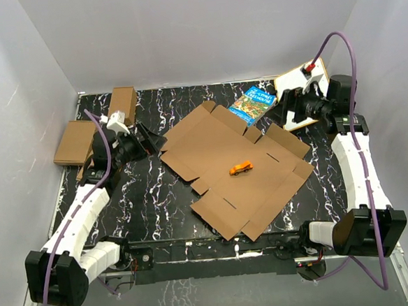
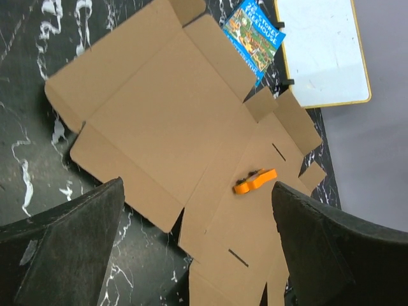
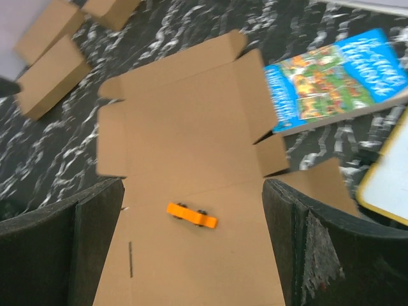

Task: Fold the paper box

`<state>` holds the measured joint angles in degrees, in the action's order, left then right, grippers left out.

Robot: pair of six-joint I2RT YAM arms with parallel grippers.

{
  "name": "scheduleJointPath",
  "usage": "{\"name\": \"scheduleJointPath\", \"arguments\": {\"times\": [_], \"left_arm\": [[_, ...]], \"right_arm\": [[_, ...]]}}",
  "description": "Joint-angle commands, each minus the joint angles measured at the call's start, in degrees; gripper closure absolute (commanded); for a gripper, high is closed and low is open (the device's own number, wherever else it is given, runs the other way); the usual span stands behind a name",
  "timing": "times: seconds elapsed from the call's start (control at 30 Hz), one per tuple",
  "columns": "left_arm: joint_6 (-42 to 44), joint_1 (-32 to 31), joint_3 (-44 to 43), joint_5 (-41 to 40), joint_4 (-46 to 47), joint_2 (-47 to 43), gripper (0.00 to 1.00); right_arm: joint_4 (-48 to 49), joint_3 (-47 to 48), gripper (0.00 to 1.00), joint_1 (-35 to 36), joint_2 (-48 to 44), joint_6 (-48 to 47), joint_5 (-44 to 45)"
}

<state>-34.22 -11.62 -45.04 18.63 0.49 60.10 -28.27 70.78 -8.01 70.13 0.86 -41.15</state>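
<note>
The paper box (image 1: 210, 145) lies flat and unfolded on the black marble table, a brown die-cut sheet with flaps and slots. An orange toy car (image 1: 241, 168) sits on its middle panel. My left gripper (image 1: 147, 140) hovers open and empty by the sheet's left corner. My right gripper (image 1: 286, 109) hovers open and empty past the sheet's far right edge. The left wrist view shows the sheet (image 2: 159, 108) and car (image 2: 255, 181) below the open left gripper (image 2: 196, 186). The right wrist view shows the sheet (image 3: 185, 127) and car (image 3: 191, 215) below the open right gripper (image 3: 192, 185).
A blue picture book (image 1: 253, 102) lies at the sheet's far edge. A white board with a yellow rim (image 1: 304, 102) lies at the back right under the right arm. Three small folded brown boxes (image 1: 122, 103) (image 1: 72, 142) sit at the back left. White walls surround the table.
</note>
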Motion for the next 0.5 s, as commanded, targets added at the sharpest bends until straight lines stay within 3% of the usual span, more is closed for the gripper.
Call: {"name": "scheduleJointPath", "arguments": {"times": [0.0, 0.1, 0.47], "left_arm": [[-4.86, -0.46, 6.43, 1.85, 7.24, -4.46, 0.03], [-7.51, -0.57, 12.03, 2.09, 11.25, -6.52, 0.03], [-10.84, -0.74, 23.83, 0.53, 17.01, -9.61, 0.05]], "right_arm": [[6.43, -4.46, 0.01, -0.42, -0.12, -3.17, -16.68], [7.84, -7.65, 0.01, -0.53, 1.58, -5.67, -26.24], [11.08, -17.59, 0.01, -0.73, 2.68, -17.84, -36.98]]}}
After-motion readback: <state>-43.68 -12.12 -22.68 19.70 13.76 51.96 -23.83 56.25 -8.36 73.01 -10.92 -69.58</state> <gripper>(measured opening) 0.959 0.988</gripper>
